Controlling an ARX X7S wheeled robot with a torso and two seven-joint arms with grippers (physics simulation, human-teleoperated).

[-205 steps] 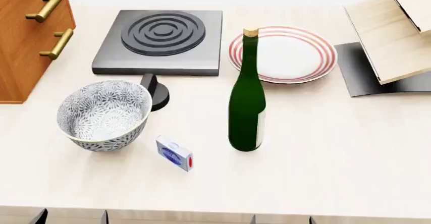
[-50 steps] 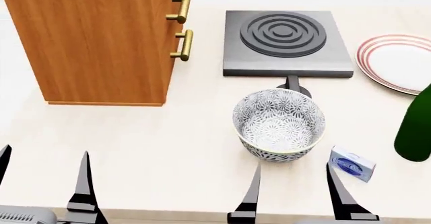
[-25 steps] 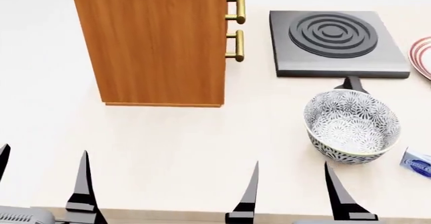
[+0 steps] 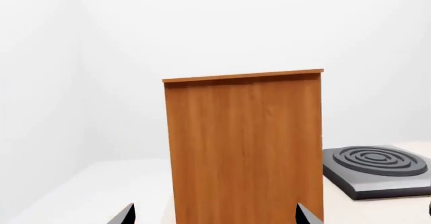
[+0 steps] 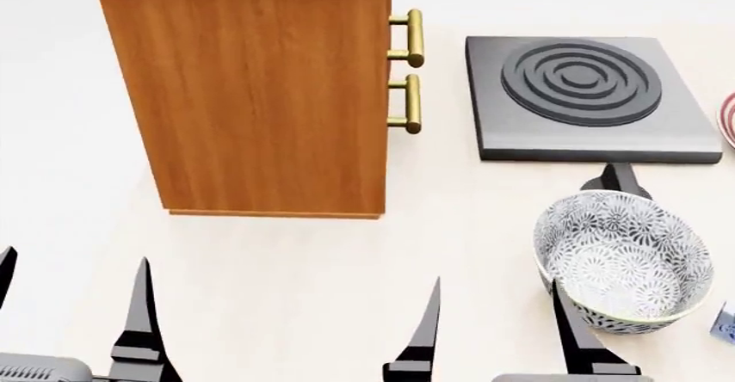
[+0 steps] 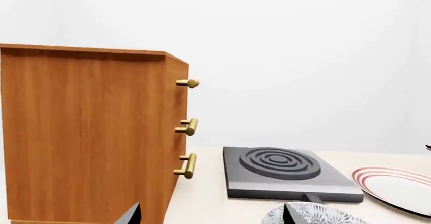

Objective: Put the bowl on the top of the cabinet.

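Bowl [image 5: 622,260] upright on counter [image 5: 287,270], right of cabinet [image 5: 258,98] and apart from it; dark hotplate [image 5: 586,98] beyond bowl, a separate black object at bowl's far rim; blue box [image 5: 725,323] just right of bowl; right gripper [image 5: 494,330] spread wide, empty, one finger overlapping bowl's near-left edge in view; left gripper [image 5: 71,313] spread wide, empty, near cabinet front.

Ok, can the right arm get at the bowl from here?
Probably yes: the bowl sits on the counter just beside the open right pincer, with nothing between them; the cabinet stands well off to the other side.
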